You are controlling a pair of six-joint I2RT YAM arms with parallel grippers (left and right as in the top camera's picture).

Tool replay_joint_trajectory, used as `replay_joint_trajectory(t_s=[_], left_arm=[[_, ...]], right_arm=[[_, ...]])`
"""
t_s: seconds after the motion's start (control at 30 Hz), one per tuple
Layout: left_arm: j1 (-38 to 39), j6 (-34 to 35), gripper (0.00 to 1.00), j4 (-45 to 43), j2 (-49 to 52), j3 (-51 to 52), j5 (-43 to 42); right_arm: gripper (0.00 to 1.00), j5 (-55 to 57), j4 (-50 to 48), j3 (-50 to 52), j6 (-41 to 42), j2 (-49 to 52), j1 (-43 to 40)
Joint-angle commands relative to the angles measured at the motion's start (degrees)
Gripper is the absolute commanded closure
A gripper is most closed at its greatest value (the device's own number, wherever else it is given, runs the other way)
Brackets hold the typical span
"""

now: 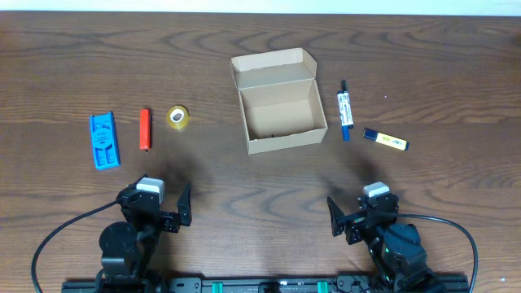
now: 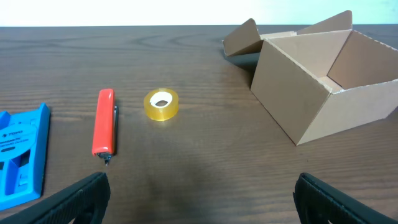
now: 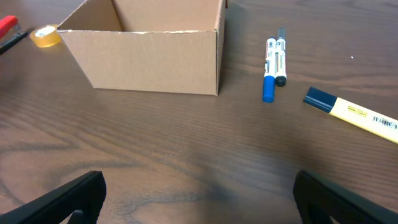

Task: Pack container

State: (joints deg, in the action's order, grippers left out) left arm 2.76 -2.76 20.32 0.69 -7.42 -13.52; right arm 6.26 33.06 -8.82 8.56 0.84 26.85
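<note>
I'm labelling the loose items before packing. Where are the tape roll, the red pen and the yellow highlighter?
tape roll [image 2: 161,114], left wrist view, front of its yellow band.
red pen [image 2: 104,121], left wrist view, middle of the red barrel.
yellow highlighter [image 3: 360,114], right wrist view, its yellow body.

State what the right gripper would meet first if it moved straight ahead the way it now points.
Probably the open tan cardboard box, near its right-hand corner in the wrist view, though depth is uncertain.

Overhead looks straight down; both low wrist views face forward, sharing the container [image 2: 292,87].
</note>
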Motion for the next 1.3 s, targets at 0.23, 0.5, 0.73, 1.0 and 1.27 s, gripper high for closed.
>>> replay_joint_trajectory(t_s=[0.23,0.5,0.73,1.0,1.27], left_arm=[[-0.22,0.63,0.05,0.02,-0.48,1.27,-0.02],[-0.22,0.63,0.05,0.02,-0.48,1.27,-0.02],[-0.22,0.63,0.05,0.02,-0.48,1.27,-0.02],[-0.22,0.63,0.05,0.02,-0.48,1.27,-0.02],[-0.22,-0.15,0.05,-0.31,-0.48,1.27,7.98]], right_arm=[[0.01,0.37,-0.11,0.2,0.42,-0.5,0.61],[0.01,0.37,-0.11,0.2,0.42,-0.5,0.61],[0.01,0.37,-0.11,0.2,0.42,-0.5,0.61],[0.01,0.37,-0.11,0.2,0.42,-0.5,0.61],[0.01,0.37,-0.11,0.2,0.42,-0.5,0.61]])
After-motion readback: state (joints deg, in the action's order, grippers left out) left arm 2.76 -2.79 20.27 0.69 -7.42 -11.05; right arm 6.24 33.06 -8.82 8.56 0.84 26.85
